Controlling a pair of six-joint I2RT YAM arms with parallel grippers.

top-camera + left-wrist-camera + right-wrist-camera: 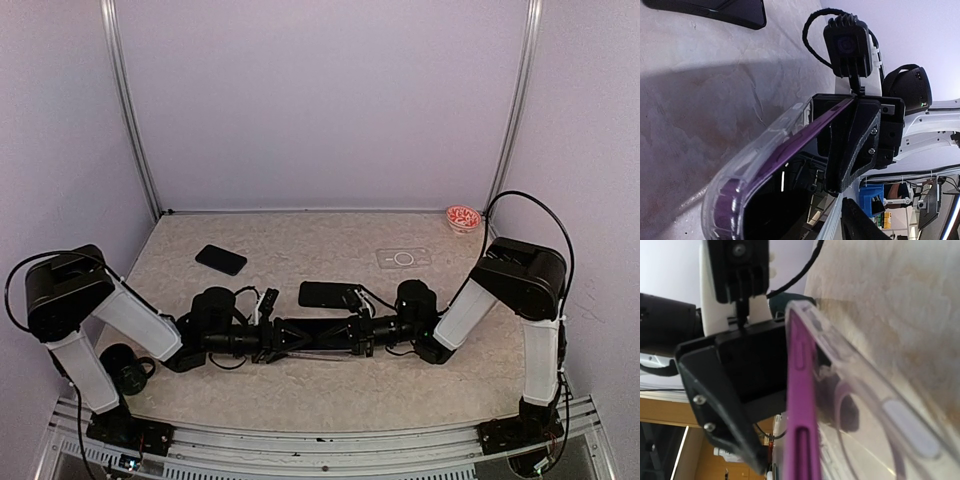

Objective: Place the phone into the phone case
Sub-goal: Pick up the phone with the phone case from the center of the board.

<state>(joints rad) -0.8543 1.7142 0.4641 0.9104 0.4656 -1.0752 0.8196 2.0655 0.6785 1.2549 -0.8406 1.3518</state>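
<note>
A purple phone (315, 335) hangs level between my two grippers, low over the table's front middle. A clear phone case (752, 157) wraps its back and near corner, and the purple edge (790, 150) shows inside it. Whether the case sits home all round I cannot tell. My right gripper (356, 334) is shut on the phone's right end, and its black fingers (847, 150) pinch that end. My left gripper (268, 335) stands open at the left end, with a gap beside its finger (855, 222). The right wrist view shows the phone's purple side (800, 390) and the case's clear back (880, 405).
A black phone (221, 260) lies at the back left, and another flat black item (325, 294) lies just behind the held phone. A second clear case (403, 258) rests at the back right. A red-speckled bowl (463, 218) sits in the far right corner, and a black round object (130, 368) sits front left.
</note>
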